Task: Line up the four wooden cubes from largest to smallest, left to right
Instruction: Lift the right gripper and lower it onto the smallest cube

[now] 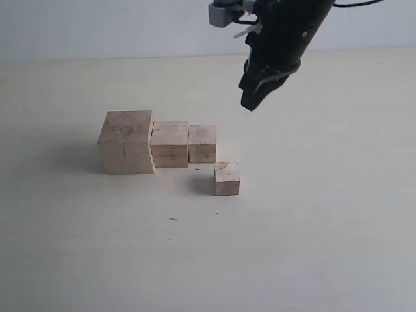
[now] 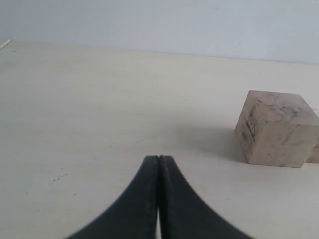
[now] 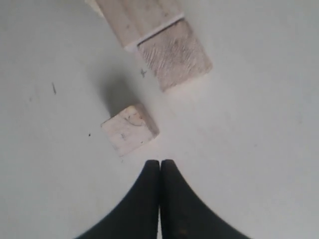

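3 cubes (image 1: 170, 142) in row, smallest cube (image 1: 227, 179) off-line; right hand (image 1: 250, 105) closed, aloft.

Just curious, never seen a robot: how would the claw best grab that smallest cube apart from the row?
Probably from straight above, pinching two opposite side faces of the smallest cube. It sits flat, clear of the row, so its sides are free. The right gripper, now shut, must open first.
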{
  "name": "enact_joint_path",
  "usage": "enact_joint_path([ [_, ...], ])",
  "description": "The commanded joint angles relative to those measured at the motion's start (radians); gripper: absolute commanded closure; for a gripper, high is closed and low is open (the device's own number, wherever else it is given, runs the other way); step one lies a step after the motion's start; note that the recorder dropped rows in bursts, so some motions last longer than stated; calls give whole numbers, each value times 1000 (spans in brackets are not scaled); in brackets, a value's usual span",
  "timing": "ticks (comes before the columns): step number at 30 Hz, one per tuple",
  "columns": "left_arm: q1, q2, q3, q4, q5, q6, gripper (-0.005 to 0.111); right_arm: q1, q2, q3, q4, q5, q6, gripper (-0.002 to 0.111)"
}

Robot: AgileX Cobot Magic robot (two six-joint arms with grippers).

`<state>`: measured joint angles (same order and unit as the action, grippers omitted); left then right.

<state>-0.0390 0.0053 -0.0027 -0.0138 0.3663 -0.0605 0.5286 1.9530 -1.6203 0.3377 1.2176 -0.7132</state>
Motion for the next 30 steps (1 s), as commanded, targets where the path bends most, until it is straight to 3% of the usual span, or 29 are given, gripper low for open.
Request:
enact_joint_path([
  [1, 5, -5, 3, 1, -12, 1, 107, -2, -123, 192, 5, -50, 2, 108],
  [8, 5, -5, 3, 1, -12, 1, 107, -2, -206, 400, 55, -357, -159, 108],
  [12, 5, -5, 3, 1, -12, 1, 107, -2, -168, 429, 78, -398, -159, 105],
  [15, 5, -5, 3, 1, -12, 1, 107, -2, -128, 429, 151, -398, -194, 94],
  [22, 5, -5, 3, 1, -12, 1, 107, 7, -56, 429, 318, -375, -563, 49],
  [30, 5, -5, 3, 1, -12, 1, 107, 7, -15, 429, 344, -380, -742, 45],
])
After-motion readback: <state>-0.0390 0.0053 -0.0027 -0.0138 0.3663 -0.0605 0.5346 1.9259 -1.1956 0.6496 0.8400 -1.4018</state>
